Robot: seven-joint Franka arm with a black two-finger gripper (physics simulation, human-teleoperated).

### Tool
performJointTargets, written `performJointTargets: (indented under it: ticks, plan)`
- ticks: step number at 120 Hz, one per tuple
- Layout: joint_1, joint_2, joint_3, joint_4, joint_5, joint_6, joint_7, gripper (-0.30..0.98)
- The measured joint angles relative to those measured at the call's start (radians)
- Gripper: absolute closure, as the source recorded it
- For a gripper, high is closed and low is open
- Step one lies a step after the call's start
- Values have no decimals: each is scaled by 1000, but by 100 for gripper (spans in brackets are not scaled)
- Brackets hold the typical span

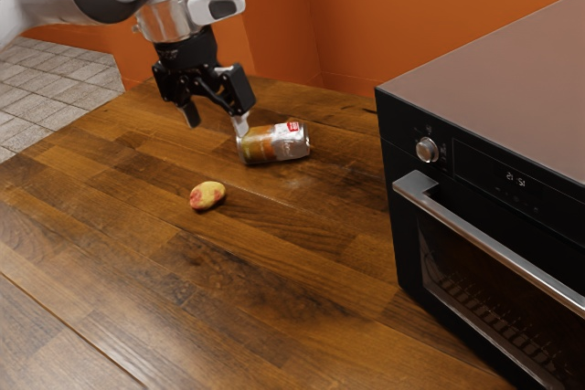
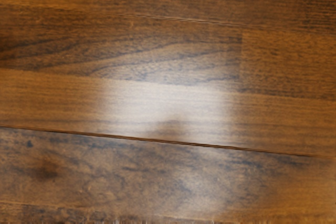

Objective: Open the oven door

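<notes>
1. One long metal handle (image 1: 498, 248) runs along the closed oven door (image 1: 494, 308), well apart from the jaws, toward the exterior view's right and nearer its camera.
2. Its long axis follows the oven's (image 1: 512, 89) front edge, parallel to the top of the door, just below the knob (image 1: 427, 150); the door faces the exterior view's lower left, over the desk (image 1: 302, 317).
3. The jaws point down above the desk, spread wide, with nothing between them. One tip is near the can (image 1: 276, 143); whether they touch, I cannot tell.
4. Next, I judge, they should lift a little past the can, cross to the oven's front and turn so that they close across the bar rather than along it.
5. The pull should then come straight out from the door, probably curving downward. A low crossing could knock the can or roll the fruit (image 1: 207, 195).
</notes>
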Motion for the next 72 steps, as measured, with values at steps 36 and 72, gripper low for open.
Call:
performJointTargets:
  ticks: [36,72]
  plan:
    - [95,-220,-160,73,-25,-3,221,0]
    - [-44,-471,-445,-377,-121,246,883,0]
